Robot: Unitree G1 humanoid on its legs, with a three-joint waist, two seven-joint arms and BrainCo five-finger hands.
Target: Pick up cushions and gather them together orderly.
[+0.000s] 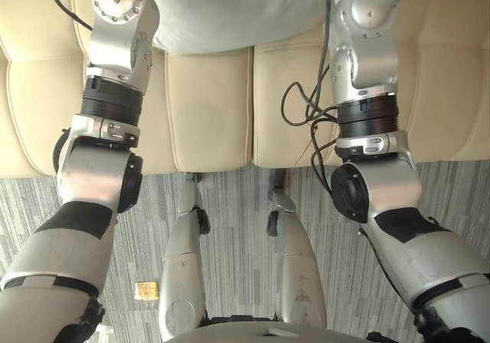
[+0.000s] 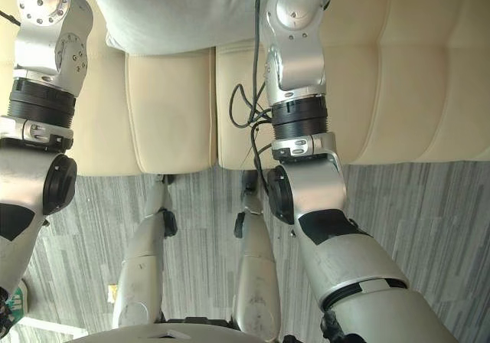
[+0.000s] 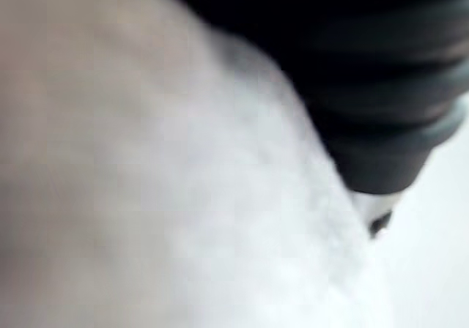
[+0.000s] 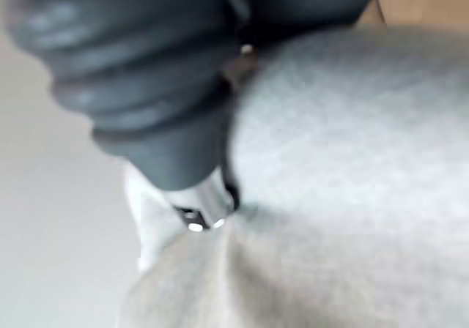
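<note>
By the sofa (image 1: 207,106), the grey cushion (image 1: 230,14) is partly cropped.

Pale grey, cream and streaked grey.
The cushion (image 1: 230,14) is plain light grey, the sofa (image 1: 207,106) cream-beige, and the carpet (image 2: 429,205) mid-grey with fine darker and lighter streaks.

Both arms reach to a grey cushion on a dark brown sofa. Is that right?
No: the sofa is cream, not dark brown, as the left eye view shows. Both arms do reach to the grey cushion on it.
</note>
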